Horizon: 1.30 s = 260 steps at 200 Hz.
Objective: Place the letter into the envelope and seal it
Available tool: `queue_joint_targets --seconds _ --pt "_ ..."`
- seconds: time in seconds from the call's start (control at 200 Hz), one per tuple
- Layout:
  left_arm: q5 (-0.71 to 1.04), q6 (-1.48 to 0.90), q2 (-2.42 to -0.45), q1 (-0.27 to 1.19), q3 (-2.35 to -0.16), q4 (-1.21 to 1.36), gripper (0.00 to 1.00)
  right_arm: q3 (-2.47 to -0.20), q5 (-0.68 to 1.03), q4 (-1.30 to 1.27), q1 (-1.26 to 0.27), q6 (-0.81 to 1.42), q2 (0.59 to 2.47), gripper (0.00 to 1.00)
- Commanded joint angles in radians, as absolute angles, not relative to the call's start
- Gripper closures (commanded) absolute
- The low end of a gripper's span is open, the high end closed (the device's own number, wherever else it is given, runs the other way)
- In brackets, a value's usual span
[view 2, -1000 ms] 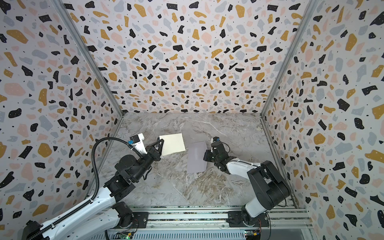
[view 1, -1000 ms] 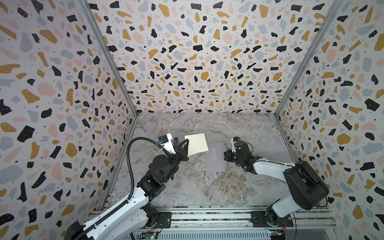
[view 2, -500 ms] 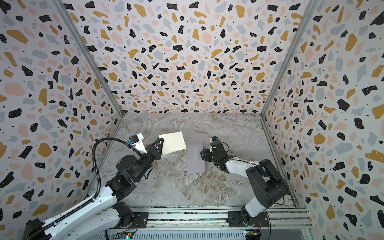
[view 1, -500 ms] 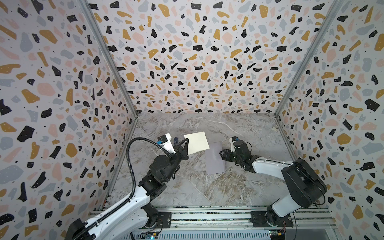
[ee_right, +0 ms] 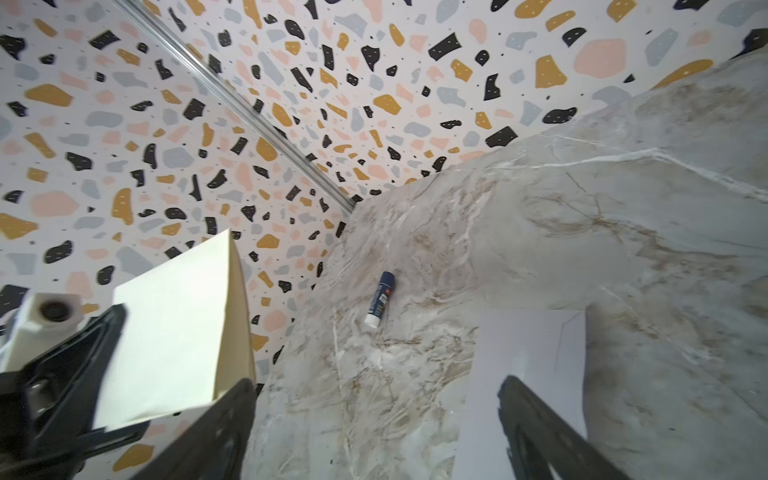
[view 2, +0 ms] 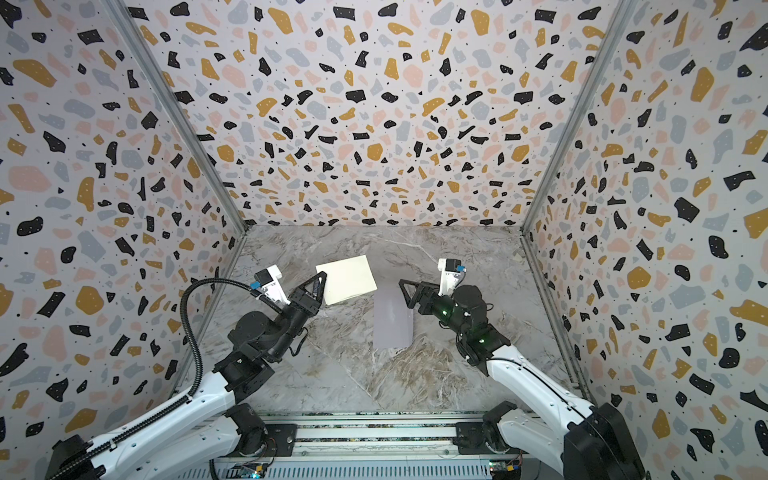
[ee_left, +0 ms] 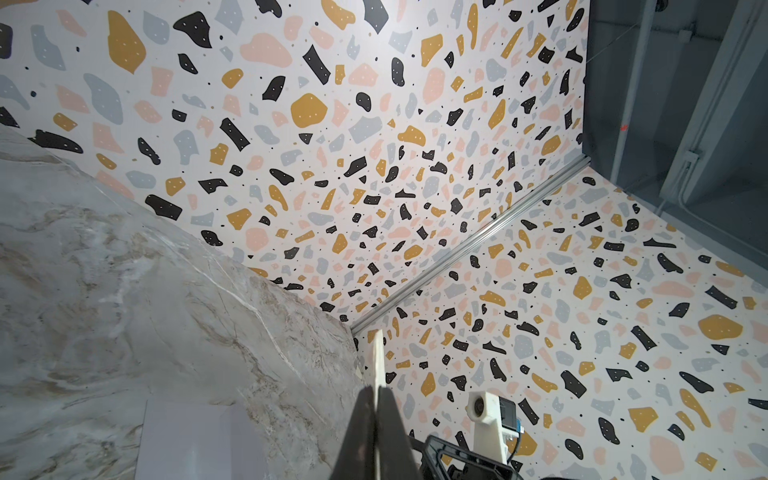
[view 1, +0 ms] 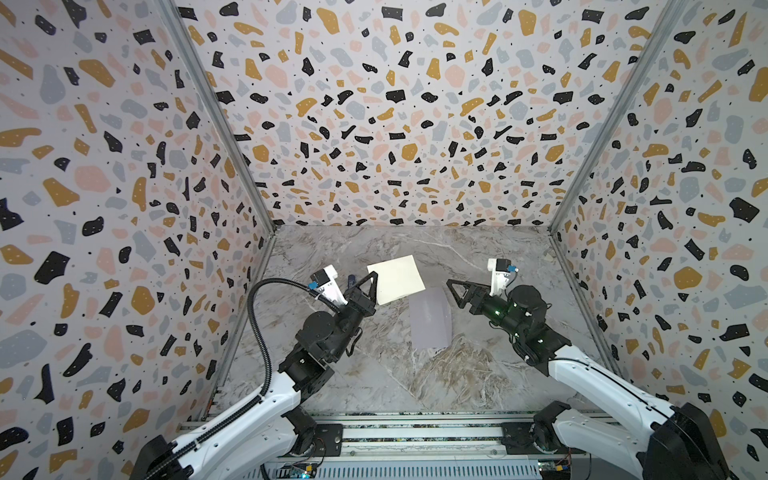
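Right gripper (ee_right: 374, 384) fingers (ee_right: 536, 424) spread, let go envelope (view 1: 430, 320), rose.

Bare desk (view 1: 374, 374) lies open along the near edge and far right. The raised letter (view 1: 397, 279) and a glue stick (ee_right: 380, 299) crowd the left-centre; the envelope (view 1: 430, 318) lies mid-desk.

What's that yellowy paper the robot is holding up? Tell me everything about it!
It is a pale cream rectangular paper sheet, thin, with sharp corners. The side seen in both top views looks plain, with no writing showing. The left tool is shut on one edge near a corner and holds it tilted in the air above the grey marble table. Nothing else touches it. In the right wrist view, a strip along one edge looks darker tan.
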<state>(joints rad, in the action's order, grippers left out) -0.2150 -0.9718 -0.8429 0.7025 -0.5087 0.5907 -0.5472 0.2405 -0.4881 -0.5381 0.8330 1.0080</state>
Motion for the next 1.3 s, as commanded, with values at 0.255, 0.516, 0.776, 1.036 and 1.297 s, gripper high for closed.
queue_joint_targets --seconds 0.255,0.516,0.776,1.036,1.297 --pt "-0.164 -1.069 -0.872 0.705 -0.508 0.755 1.00 -0.516 0.177 -0.851 -0.708 1.151 1.036 0.06" --pt "-0.153 -1.068 -0.877 0.705 -0.499 0.759 1.00 -0.536 0.196 -0.982 -0.751 1.214 1.141 0.15" --pt "-0.109 -1.071 -0.920 0.705 -0.495 0.797 1.00 -0.566 0.221 -1.057 -0.759 1.250 1.204 0.36" --pt "-0.093 -1.055 -0.935 0.705 -0.485 0.810 1.00 -0.587 0.229 -1.096 -0.761 1.261 1.239 0.72" --pt "-0.088 -0.899 -0.916 0.704 -0.478 0.762 0.74 -0.621 0.279 -0.956 -0.724 1.102 1.201 1.00"
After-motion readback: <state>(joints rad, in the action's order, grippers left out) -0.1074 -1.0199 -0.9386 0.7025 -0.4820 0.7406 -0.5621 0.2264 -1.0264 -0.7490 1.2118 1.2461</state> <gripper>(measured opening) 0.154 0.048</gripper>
